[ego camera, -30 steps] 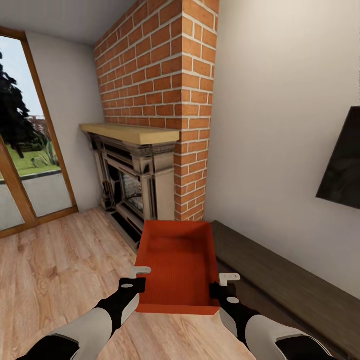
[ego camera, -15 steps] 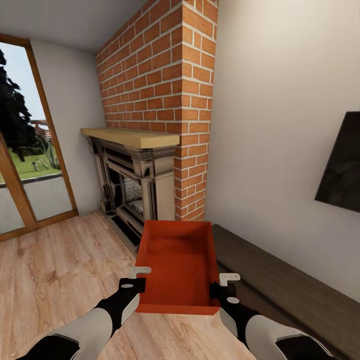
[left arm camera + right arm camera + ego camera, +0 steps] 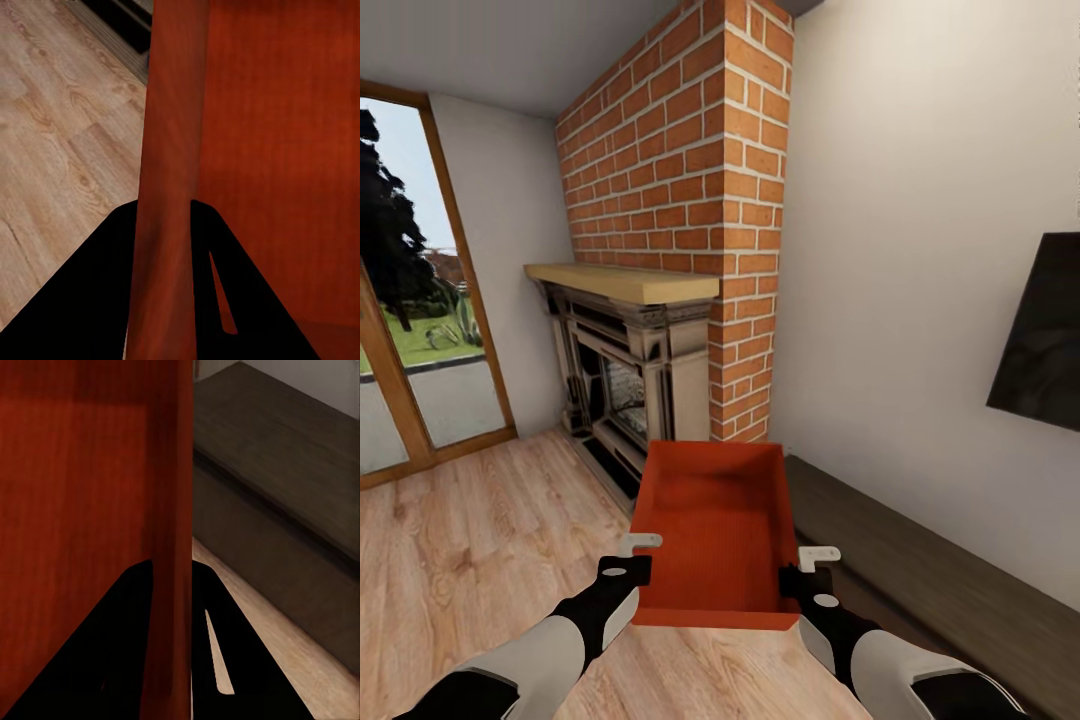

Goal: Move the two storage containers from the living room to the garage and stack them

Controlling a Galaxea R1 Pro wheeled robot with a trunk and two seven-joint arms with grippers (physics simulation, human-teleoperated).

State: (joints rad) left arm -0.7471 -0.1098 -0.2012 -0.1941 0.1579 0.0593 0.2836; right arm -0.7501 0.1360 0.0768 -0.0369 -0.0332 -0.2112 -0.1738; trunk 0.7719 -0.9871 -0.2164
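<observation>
I hold one orange-red storage container (image 3: 715, 530) level in front of me, above the light wood-plank flooring of the living room. My left gripper (image 3: 628, 572) is shut on its left wall (image 3: 169, 187), with the thin wall pinched between the black fingers. My right gripper (image 3: 810, 582) is shut on the right wall (image 3: 172, 532) in the same way. The bin is lidless and looks empty inside.
A red-brick fireplace (image 3: 680, 250) with a wooden mantel (image 3: 622, 280) stands straight ahead. A long dark low bench (image 3: 940, 590) runs along the right wall under a black screen (image 3: 1040, 335). Wood-framed glass doors (image 3: 410, 300) are at the left, with open plank floor (image 3: 470, 540) before them.
The whole picture has shifted slightly downward, so the camera has moved. The container and both grippers keep the same place in view.
</observation>
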